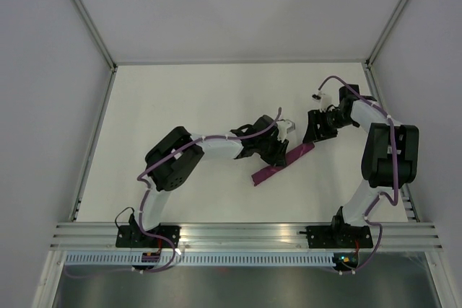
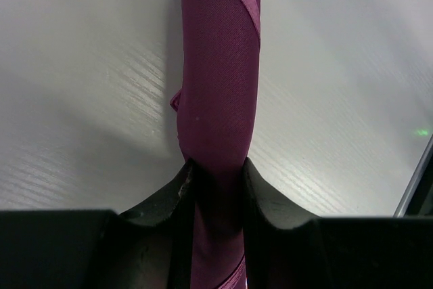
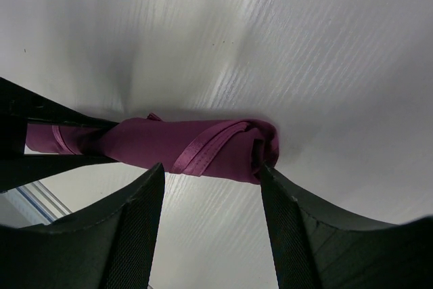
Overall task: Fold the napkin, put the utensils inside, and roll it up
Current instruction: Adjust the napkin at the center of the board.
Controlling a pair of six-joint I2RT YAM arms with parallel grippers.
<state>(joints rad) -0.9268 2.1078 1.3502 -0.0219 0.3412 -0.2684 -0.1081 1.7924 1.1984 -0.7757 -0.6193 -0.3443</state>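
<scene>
The plum-purple napkin point(image 1: 283, 164) lies as a tight roll on the white table, slanting from lower left to upper right. My left gripper point(image 1: 279, 151) is shut on the roll near its middle; in the left wrist view the roll point(image 2: 218, 79) runs straight up from between the fingers point(image 2: 166, 197). My right gripper point(image 1: 315, 136) is open at the roll's upper right end; in the right wrist view the roll point(image 3: 196, 148) lies across just beyond the fingertips point(image 3: 145, 187), its hemmed edge wrapped over it. The utensils are hidden.
The table's metal rail point(image 1: 245, 234) runs along the near edge by the arm bases. White walls close the table on the left, back and right. The right arm's elbow point(image 1: 390, 153) stands near the right edge.
</scene>
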